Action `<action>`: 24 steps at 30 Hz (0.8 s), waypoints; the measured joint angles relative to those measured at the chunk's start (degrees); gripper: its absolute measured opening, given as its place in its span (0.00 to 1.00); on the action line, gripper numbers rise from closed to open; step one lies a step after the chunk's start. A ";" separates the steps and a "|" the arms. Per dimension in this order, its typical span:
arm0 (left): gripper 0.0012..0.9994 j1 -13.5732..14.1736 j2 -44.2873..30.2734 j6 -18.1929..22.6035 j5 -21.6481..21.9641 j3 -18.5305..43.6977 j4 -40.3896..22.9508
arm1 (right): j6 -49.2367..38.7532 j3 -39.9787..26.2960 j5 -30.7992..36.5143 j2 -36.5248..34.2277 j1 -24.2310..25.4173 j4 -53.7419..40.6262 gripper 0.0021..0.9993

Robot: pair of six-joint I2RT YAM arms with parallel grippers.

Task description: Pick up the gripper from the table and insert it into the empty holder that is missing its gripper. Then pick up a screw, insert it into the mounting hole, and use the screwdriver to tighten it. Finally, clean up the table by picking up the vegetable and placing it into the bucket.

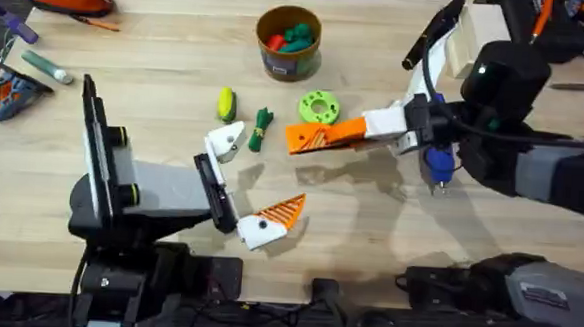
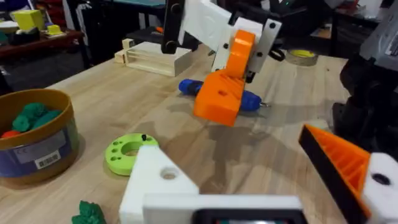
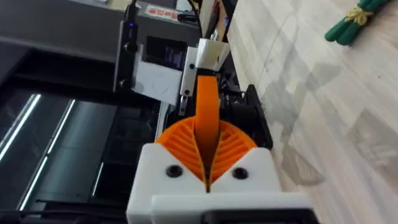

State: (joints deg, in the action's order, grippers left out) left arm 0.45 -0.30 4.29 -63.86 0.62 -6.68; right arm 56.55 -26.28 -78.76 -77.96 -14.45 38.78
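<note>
The task is at its first step, by my reading. The right gripper (image 1: pixel 319 135) is closed on the loose orange fingertip piece (image 1: pixel 295 140) and holds it above the desk (image 1: pixel 368 238), near the middle and just to the right of the left arm's bare white holder (image 1: pixel 225 140). The piece is not yet seated: piece and holder are close but apart.

The left gripper (image 1: pixel 249 181) is spread wide and holds nothing. Its far finger is the bare holder and its near finger carries an orange ribbed tip (image 1: pixel 281 213).

The piece is a chunky orange plastic wedge. In the left wrist view it hangs below the right gripper's pads, broad end down, with a small hole in its side. In the right wrist view it is a narrow orange strip pinched between the two ribbed pads.

All the rest is left to do. The blue screwdriver (image 1: pixel 437 167) lies on the desk under the right arm, untouched. A small dark object on the green disc (image 1: pixel 319 107) may be a screw, though I cannot tell. A yellow-green vegetable (image 1: pixel 226 104) and a green bundle (image 1: pixel 262 129) lie on the desk just beyond the holder. The bucket (image 1: pixel 288 45) stands farther back with green and red items inside
</note>
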 joint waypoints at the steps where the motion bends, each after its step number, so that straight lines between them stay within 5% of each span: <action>1: 0.99 0.00 0.00 0.00 -0.02 0.00 0.00 | 0.63 0.00 -0.50 -0.98 0.33 1.97 0.01; 11: 0.99 0.00 0.00 0.00 -0.02 0.00 0.00 | 15.95 0.07 -3.30 -15.01 1.09 33.19 0.01; 24: 0.99 0.00 -0.01 0.00 -0.02 0.00 0.00 | 27.72 -1.18 -5.35 -18.31 -0.20 34.06 0.01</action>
State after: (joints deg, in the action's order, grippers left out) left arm 0.45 -0.30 4.29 -63.88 0.62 -6.68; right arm 84.27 -27.46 -84.12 -96.27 -14.65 72.85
